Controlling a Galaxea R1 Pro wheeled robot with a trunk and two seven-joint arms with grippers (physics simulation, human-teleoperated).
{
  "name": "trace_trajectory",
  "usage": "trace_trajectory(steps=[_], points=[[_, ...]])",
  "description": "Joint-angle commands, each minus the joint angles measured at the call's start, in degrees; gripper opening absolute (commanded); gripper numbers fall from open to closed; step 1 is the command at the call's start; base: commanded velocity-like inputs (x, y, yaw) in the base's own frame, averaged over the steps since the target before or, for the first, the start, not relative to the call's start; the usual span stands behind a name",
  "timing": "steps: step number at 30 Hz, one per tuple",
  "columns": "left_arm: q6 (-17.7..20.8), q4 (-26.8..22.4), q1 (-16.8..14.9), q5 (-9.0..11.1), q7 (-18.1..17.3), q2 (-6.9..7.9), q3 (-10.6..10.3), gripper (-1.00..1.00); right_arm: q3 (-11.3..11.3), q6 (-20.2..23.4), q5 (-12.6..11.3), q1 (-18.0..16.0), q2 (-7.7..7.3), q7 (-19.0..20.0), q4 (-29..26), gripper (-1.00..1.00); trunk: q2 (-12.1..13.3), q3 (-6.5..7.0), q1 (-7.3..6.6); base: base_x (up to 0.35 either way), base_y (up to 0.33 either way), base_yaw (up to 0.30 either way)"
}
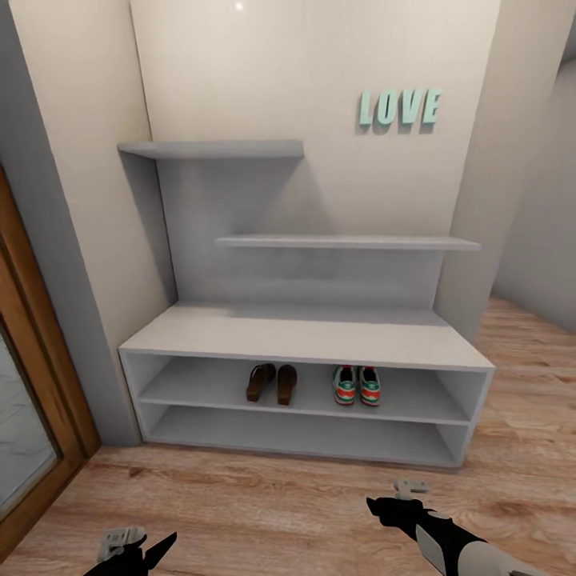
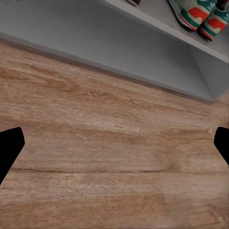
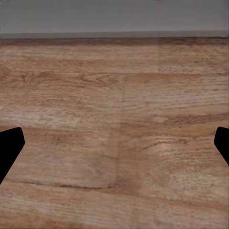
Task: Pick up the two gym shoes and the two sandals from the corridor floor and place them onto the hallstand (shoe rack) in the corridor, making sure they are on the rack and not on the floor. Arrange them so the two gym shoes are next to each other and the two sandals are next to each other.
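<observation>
So the hallstand is sitting straight ahead of both grippers, a light grey low bench with two open shelves, two stepped grey wall shelves above it and mint LOVE letters on the wall.

All four shoes are resting on the upper open shelf, none on the floor. The two sandals are dark brown with a tan footbed and a wide strap, lying side by side with heels facing out, ahead of the left gripper and a bit toward the right one. The two gym shoes are white with green stripes and red-orange heels, touching or nearly touching each other, just up and ahead of the right gripper. The pairs are sitting near each other with a gap between them. The lower shelf isn't holding anything.

The left gripper is hanging low over the corridor floor, well short of the rack, and its wrist camera is catching the gym shoes on the shelf edge. Its fingers are spread wide with only wood planks between them, so it's released.

The right gripper is hovering over the floor too, arm angling in from the lower right, pointing toward the base of the rack. Fingers spread wide apart, gripping nothing.
</observation>
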Motion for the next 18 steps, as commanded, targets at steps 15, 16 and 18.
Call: trace_trajectory(steps=[15, 16, 18], points=[[0.51, 6.01, -0.03, -0.28, -0.37, -0.08, 0.27, 1.0, -0.49, -0.25, 0.6, -0.04, -0.07, 0.18, 0.04, 1.0, 6.0, 1.27, -3.31, 0.0, 0.0, 0.0], [0.51, 6.37, -0.03, -0.28, -0.38, -0.08, 0.26, 1.0, -0.49, -0.25, 0.6, -0.04, -0.07, 0.18, 0.03, 1.0, 6.4, 1.35, -3.53, 0.0, 0.0, 0.0], [0.51, 11.79, 0.04, -0.28, -0.41, -0.1, 0.2, 1.0, -0.49, -0.23, 0.6, -0.04, -0.06, 0.18, 0.04, 1.0, 7.21, 1.53, -3.97, 0.0, 0.0, 0.0]])
